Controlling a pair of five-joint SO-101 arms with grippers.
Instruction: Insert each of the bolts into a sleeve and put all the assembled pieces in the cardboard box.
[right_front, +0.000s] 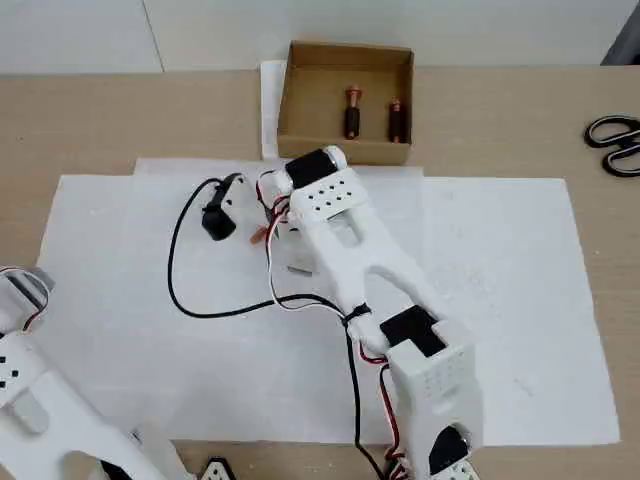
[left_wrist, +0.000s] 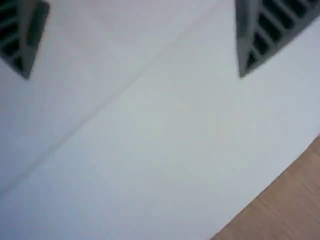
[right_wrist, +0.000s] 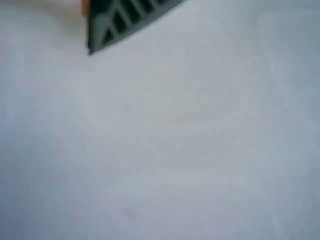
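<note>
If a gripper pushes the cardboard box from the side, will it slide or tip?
The cardboard box would probably slide, not tip: it looks low and wide. It seems light, thin-walled, holding two assembled pieces; these look cylindrical and may roll inside.

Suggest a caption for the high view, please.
Two assembled pieces lie in the cardboard box; the right arm extends over paper.

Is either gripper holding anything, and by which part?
Left gripper: open, nothing held. Right gripper: an orange piece by it; hold cannot be told.
</note>
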